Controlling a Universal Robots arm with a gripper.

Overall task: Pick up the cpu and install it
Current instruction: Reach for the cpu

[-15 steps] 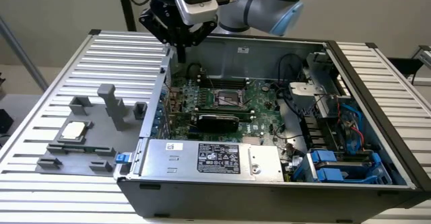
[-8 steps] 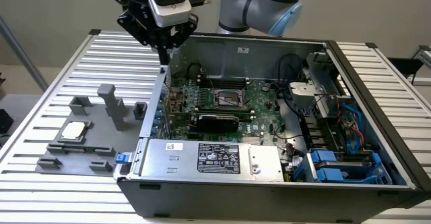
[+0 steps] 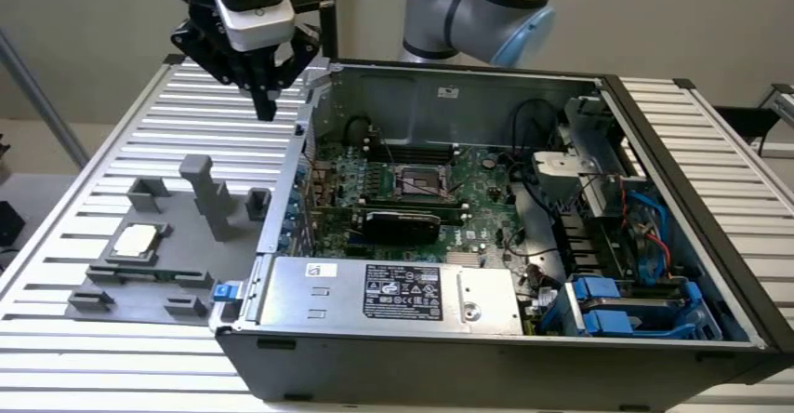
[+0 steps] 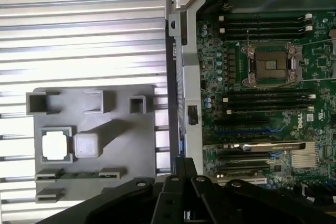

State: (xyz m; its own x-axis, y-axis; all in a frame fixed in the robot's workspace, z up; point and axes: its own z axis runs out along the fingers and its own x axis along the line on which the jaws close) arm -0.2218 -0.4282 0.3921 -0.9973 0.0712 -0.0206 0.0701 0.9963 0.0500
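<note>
The cpu [image 3: 137, 238] is a small pale square chip lying flat in a recess of the grey fixture plate [image 3: 174, 273] on the exterior view's left; in the wrist view the cpu [image 4: 55, 145] sits beside a raised grey block. My gripper [image 3: 263, 106] hangs high above the slatted table, well behind the fixture and beside the case wall, fingers shut together and holding nothing. Its dark fingers [image 4: 181, 174] point between fixture and case. The square metal-framed socket [image 3: 419, 185] lies open on the green motherboard [image 4: 270, 64].
An open computer case [image 3: 496, 273] fills the middle and right, with a power supply [image 3: 397, 292], cables and blue drive bays [image 3: 620, 311]. Upright grey posts [image 3: 205, 194] rise from the fixture plate. The case's side wall [image 4: 181, 77] stands between fixture and motherboard.
</note>
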